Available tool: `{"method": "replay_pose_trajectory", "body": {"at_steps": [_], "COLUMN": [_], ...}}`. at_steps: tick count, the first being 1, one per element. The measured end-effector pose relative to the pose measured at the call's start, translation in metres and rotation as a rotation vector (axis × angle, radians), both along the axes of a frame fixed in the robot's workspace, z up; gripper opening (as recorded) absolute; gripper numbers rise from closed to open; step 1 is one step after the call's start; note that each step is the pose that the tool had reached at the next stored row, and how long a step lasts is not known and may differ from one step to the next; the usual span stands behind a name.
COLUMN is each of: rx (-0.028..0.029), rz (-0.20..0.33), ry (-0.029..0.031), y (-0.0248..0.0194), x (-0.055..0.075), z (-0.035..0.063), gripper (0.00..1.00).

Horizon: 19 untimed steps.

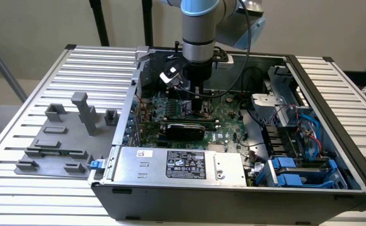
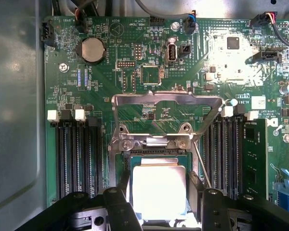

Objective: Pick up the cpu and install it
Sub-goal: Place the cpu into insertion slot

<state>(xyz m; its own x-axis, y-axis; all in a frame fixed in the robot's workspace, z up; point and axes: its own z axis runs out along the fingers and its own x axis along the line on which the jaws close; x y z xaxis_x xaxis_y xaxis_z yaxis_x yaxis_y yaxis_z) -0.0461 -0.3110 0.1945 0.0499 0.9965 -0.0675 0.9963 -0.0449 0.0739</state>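
Note:
The cpu [image 2: 159,191], a square chip with a bright silvery top, sits between my two fingers over the black socket on the green motherboard [image 2: 135,72]. My gripper [image 2: 159,185] is shut on the cpu, with one dark finger [image 2: 124,190] at one side and the other finger [image 2: 195,188] at the opposite side. The socket's metal load frame [image 2: 166,101] is swung open and stands tilted up beyond the socket. In the exterior view my gripper [image 1: 199,101] reaches straight down into the open computer case [image 1: 233,207], low over the board.
RAM slots [image 2: 79,154] flank the socket on both sides. A black expansion card [image 1: 183,128], a silver power supply [image 1: 183,165] and blue drive bays [image 1: 296,172] crowd the case. A grey fixture plate with blocks [image 1: 64,136] lies on the slatted table at the exterior view's left.

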Motion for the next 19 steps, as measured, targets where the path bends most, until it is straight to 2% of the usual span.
{"method": "replay_pose_trajectory", "body": {"at_steps": [12,13,15,16,19], "rx": [0.0003,0.0022,0.0014,0.0003,0.0003], "rz": [0.0,0.0,0.0,0.0,0.0], "ry": [-0.0002,-0.0018,-0.001,-0.0002,-0.0003], "y": [0.0,0.0004,0.0002,0.0,0.0], "x": [0.0,0.0003,0.0002,0.0,0.0], "z": [-0.0005,-0.0011,-0.0009,-0.0005,-0.0005], "gripper": [0.55,0.55,0.56,0.62,0.62]}}
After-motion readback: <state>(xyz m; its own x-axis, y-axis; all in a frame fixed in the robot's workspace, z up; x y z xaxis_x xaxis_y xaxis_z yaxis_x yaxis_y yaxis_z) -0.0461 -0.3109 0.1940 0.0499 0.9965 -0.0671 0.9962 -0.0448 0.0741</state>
